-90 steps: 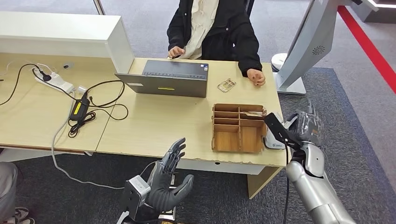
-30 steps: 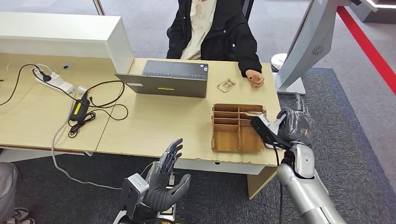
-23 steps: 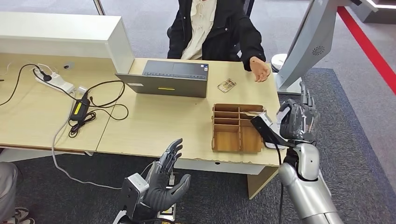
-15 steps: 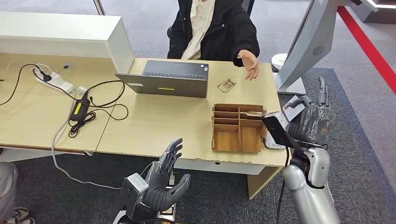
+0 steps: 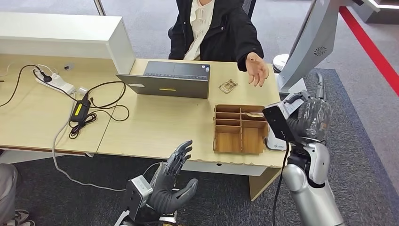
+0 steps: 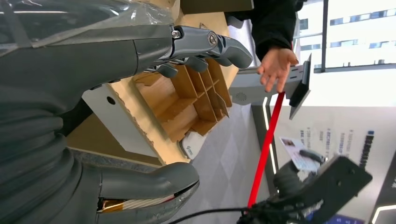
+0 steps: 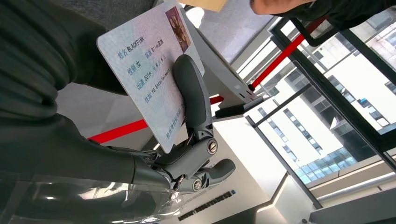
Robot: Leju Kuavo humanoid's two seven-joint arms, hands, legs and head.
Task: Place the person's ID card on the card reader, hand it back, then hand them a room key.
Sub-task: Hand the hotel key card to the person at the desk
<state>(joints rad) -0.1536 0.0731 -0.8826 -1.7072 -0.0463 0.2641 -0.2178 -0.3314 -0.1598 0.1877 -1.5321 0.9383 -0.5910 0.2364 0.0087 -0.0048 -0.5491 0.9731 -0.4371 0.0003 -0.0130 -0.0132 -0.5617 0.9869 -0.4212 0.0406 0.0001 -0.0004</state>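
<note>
Desk [image 5: 155,127] light wood; laptop [image 5: 169,80], divider box [image 5: 239,129]; grey carpet [image 5: 367,141].

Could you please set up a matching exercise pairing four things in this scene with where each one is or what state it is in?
Things:
1. ID card
2. wooden organizer
3. person's hand
4. left hand

States:
A. open, raised over the desk's far corner
B. held by the right hand
C. empty, fingers apart, below the desk edge
D. standing on the desk beside the card reader

Pairs: 1-B, 2-D, 3-A, 4-C
</note>
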